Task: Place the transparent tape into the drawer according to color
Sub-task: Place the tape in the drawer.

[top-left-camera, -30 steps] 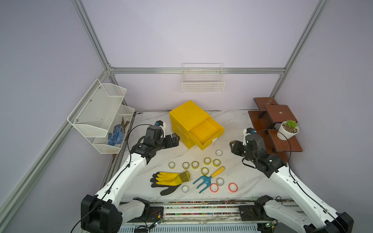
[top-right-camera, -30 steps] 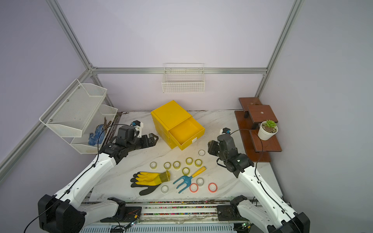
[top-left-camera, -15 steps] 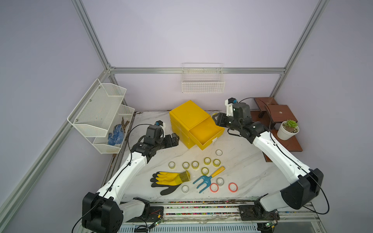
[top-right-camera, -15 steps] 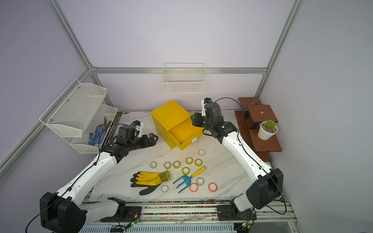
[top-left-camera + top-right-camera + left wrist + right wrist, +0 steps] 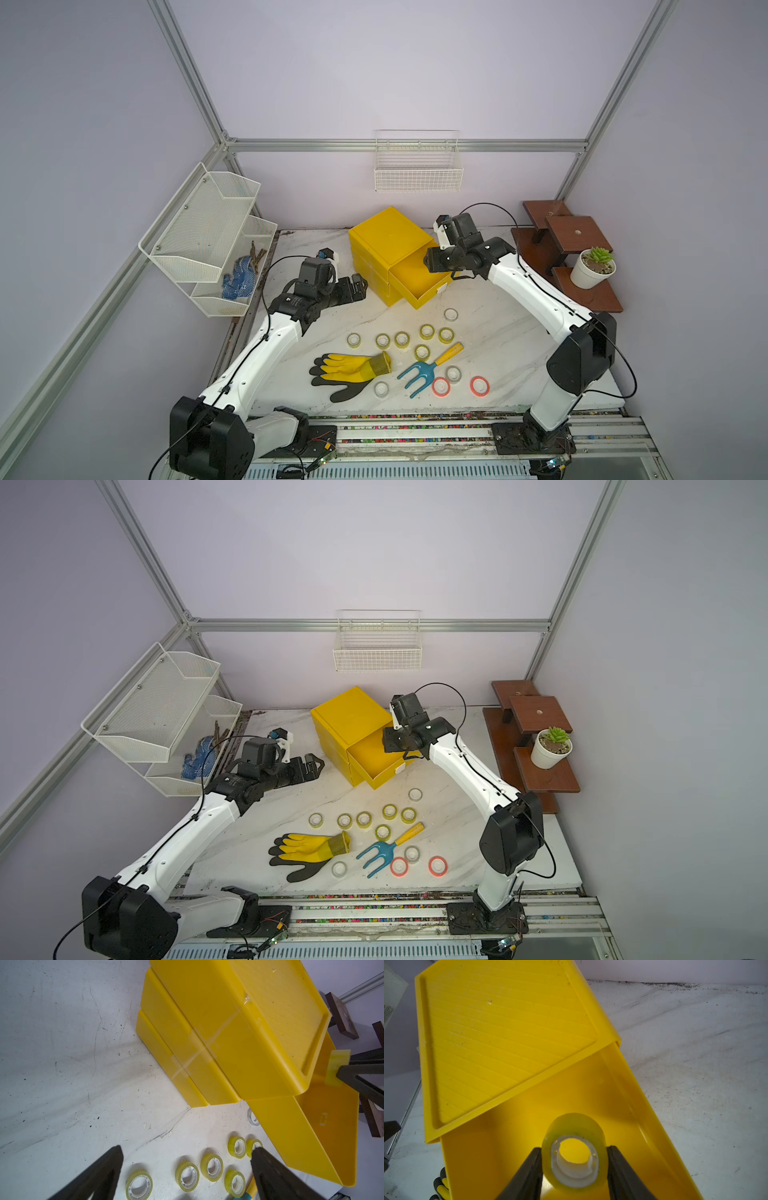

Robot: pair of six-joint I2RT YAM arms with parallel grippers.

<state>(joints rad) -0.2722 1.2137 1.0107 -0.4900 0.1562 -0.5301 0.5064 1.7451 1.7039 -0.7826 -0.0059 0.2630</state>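
Tape (image 5: pixel 571 1124) clamped in right claw (image 5: pixel 574 1148), open drawer (image 5: pixel 643 1095) beneath; left claw (image 5: pixel 187 1148) spread wide, empty, cabinet (image 5: pixel 228 1032) ahead.

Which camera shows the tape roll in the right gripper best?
Right wrist: the tape roll is close and face-on, clamped in the right gripper. Left wrist shows it small, edge-on; top views hide it.

Yellow-green, white-cored tape roll (image 5: pixel 572 1124); plain yellow drawer (image 5: pixel 623 1093).

Drawer (image 5: pixel 633 1093) mouth free — cabinet top (image 5: pixel 500 1039) over rear.
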